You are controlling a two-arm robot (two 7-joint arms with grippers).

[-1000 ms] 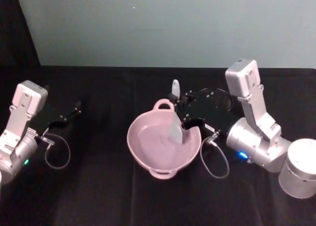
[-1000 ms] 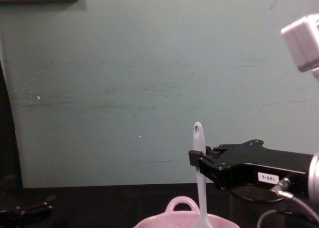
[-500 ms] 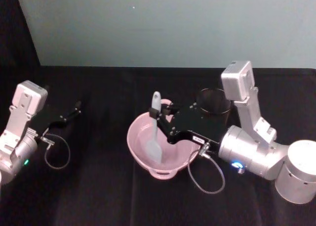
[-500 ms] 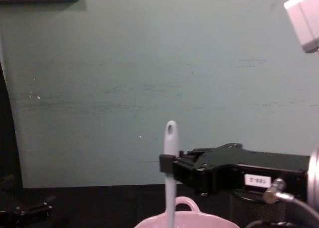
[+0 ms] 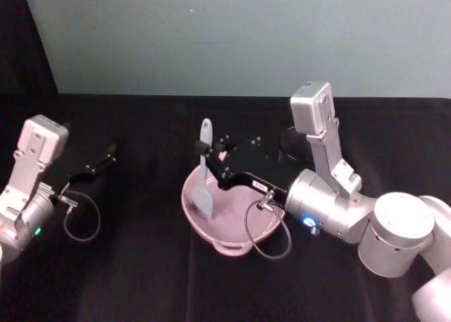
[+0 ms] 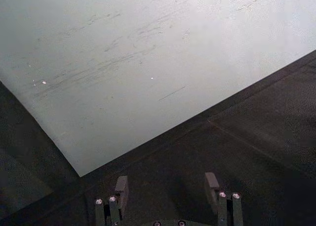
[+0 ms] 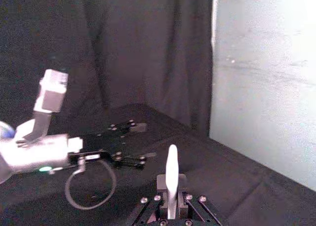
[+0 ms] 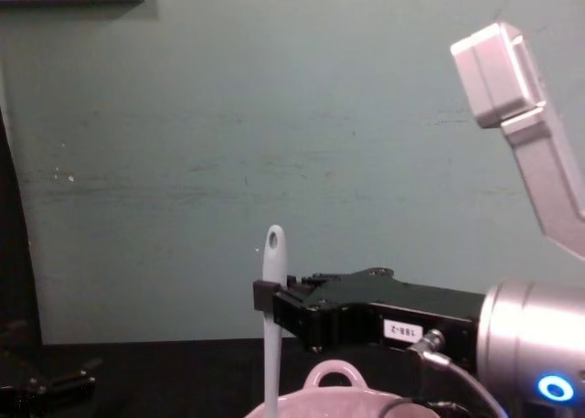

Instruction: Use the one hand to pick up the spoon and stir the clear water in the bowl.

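Glossy pale pink ceramic bowl (image 5: 224, 236) beneath the hand (image 5: 204, 151), whose matt black jaws pinch a smooth white plastic spoon (image 5: 202, 195). Behind the hand gleams its satin silver metal wrist (image 5: 324, 206); under it lies matt black cloth (image 5: 141, 265), and beyond it stands a scuffed, matt pale green wall (image 5: 246, 40).

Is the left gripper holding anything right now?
No, the left gripper sits open and empty above the black table.

Open table (image 5: 141, 223) left of bowl (image 5: 229, 246), right claw (image 5: 205, 153) with spoon (image 5: 204, 184) over bowl
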